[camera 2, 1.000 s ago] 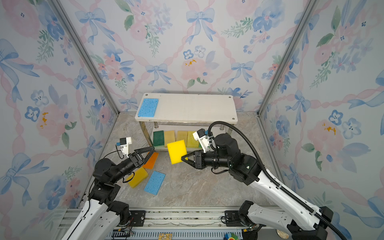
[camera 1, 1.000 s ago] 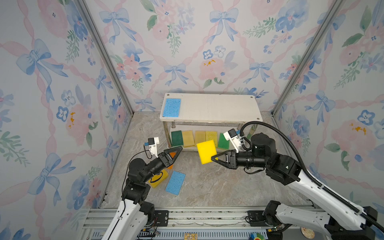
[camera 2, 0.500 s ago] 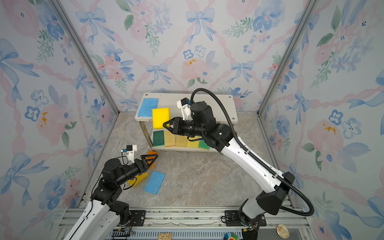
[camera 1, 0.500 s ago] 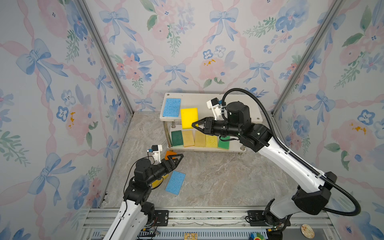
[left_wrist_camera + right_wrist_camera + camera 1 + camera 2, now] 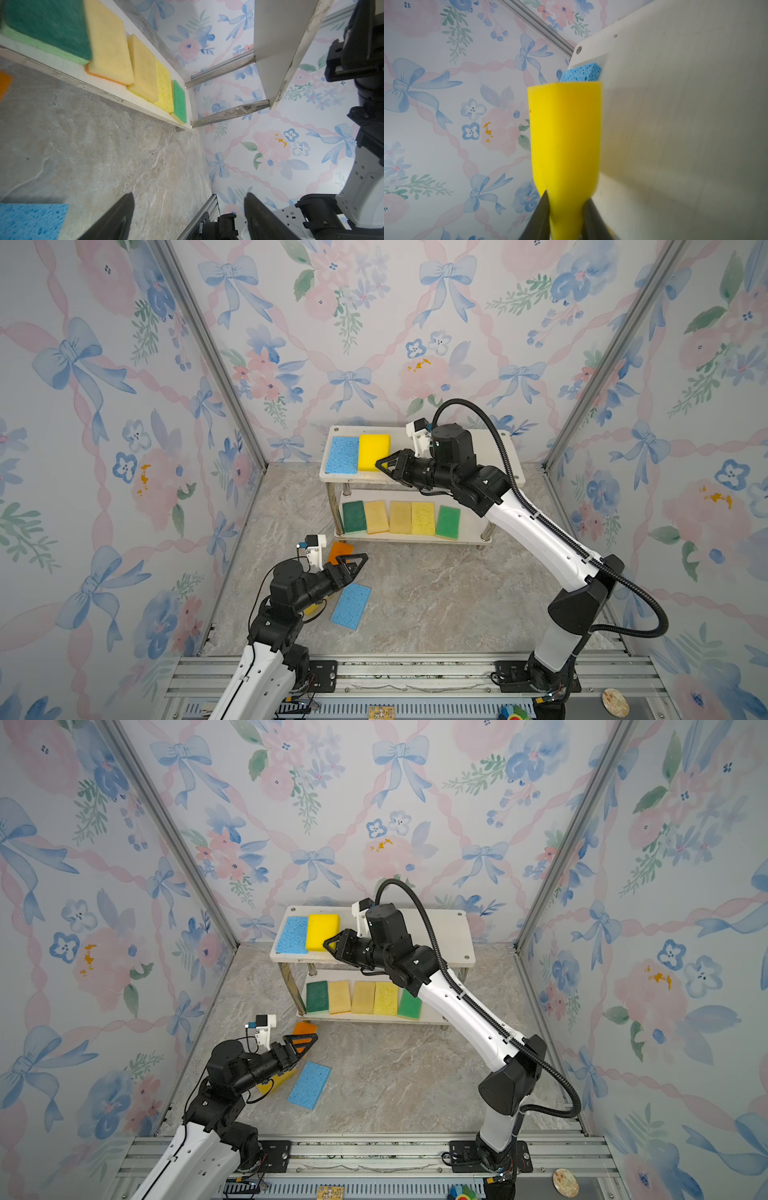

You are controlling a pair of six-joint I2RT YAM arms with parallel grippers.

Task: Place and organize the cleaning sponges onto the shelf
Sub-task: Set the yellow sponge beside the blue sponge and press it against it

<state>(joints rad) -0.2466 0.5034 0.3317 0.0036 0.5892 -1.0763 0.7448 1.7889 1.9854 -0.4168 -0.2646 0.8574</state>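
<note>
Yellow sponge [image 5: 373, 451] hangs just above the top board of the shelf [image 5: 486, 448], just beside the blue sponge [image 5: 342, 455], its near edge pinched thin by our right gripper [image 5: 383, 465], though we cannot quite tell whether it is held fully flat. If those jaws retreat before parting, it could drag off the front edge or knock its neighbour askew. Our left gripper [image 5: 352, 563] hangs spread and empty above the floor [image 5: 415, 593].

The shelf [image 5: 453, 936] has smooth, matt white boards [image 5: 675, 124] and mirror-shiny metal tube legs [image 5: 222, 115]. The blue sponge [image 5: 342, 455] is open-pored and pitted, the yellow sponge [image 5: 373, 451] a fine matt foam, the dark green sponge [image 5: 47, 25] fuzzy-faced like a scouring pad. The floor [image 5: 415, 593] looks like veined, matt stone.
</note>
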